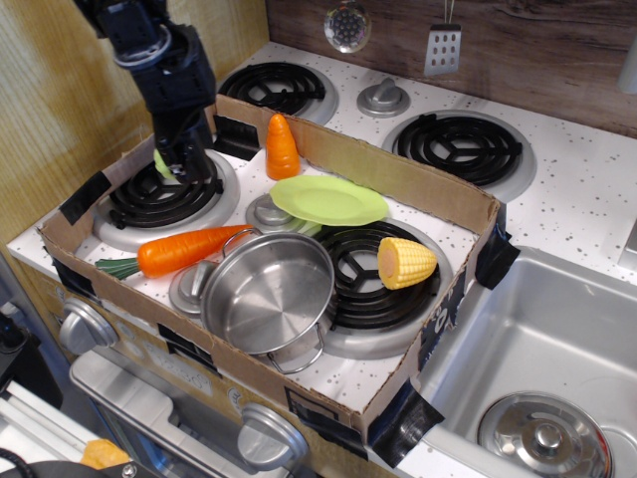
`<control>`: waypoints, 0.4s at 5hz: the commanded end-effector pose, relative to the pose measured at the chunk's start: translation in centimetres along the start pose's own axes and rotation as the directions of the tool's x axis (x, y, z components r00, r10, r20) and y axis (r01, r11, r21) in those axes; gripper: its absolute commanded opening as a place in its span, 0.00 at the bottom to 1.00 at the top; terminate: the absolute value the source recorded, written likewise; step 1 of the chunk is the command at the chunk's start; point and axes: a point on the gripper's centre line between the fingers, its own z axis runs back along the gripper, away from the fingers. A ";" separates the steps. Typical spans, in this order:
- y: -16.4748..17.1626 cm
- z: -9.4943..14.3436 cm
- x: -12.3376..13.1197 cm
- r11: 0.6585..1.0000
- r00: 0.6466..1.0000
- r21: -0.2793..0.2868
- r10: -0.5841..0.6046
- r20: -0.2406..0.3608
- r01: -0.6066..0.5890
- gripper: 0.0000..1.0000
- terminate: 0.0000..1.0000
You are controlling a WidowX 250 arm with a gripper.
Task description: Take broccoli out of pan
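Your gripper (185, 157) sits low over the front-left burner, jaws closed around the broccoli (160, 164) (only a pale green sliver shows beside the fingers). The pan (269, 295) stands at the front of the cardboard tray (428, 195), touching the carrot (184, 250). Green plate (328, 199) and corn (404, 262) lie beyond the pan.

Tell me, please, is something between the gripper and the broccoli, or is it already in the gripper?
Nothing visible is between them. The gripper appears shut on the broccoli, only a green sliver showing, above the front-left burner. The pan sits empty.
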 end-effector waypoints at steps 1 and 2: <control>2.5 -0.5 -1.2 0.991 0.994 0.096 -0.099 0.048 0.094 0.00 0.00; 2.1 -0.8 -1.7 0.994 0.996 0.094 -0.067 0.055 0.062 0.00 0.00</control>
